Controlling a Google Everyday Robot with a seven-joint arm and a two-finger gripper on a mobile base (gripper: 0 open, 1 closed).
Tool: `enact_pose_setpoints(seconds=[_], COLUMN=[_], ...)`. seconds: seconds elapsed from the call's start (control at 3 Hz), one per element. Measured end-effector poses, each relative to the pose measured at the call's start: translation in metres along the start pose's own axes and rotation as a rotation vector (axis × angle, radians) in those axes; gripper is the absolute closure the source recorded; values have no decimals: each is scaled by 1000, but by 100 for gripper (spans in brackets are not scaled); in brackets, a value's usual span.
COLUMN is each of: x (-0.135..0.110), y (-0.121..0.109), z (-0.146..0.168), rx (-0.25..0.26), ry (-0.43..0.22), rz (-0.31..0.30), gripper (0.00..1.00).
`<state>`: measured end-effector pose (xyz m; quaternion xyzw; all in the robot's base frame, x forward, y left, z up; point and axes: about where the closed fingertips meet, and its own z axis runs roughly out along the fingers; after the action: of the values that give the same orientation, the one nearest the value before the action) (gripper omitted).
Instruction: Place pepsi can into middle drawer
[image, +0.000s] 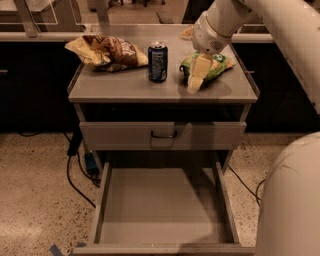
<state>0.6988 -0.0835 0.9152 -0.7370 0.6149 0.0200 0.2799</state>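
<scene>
The pepsi can (157, 61) stands upright on the cabinet top (125, 89), near the middle. The middle drawer (162, 205) is pulled out wide below, its flat grey bed bare. My gripper (196, 79) hangs from the white arm at the upper right, fingers pointing down, just above the cabinet top. It is to the right of the can, about a can's width away, in front of the green chip bag. It holds nothing that I can see.
A brown and yellow chip bag (105, 50) lies at the back left of the top. A green chip bag (217, 64) lies at the right. A shut drawer front with a black handle (163, 134) sits above the open drawer. Cables (75, 175) run on the floor left.
</scene>
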Motion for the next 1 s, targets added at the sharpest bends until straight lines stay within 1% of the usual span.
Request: enact_pose_setpoints(seconds=[0.67,1.0], x=[-27,-37], y=[-34,-41], z=[9,18], rx=[28,14], ry=[-19,-40], rz=[-84,-104], gripper=[0,0])
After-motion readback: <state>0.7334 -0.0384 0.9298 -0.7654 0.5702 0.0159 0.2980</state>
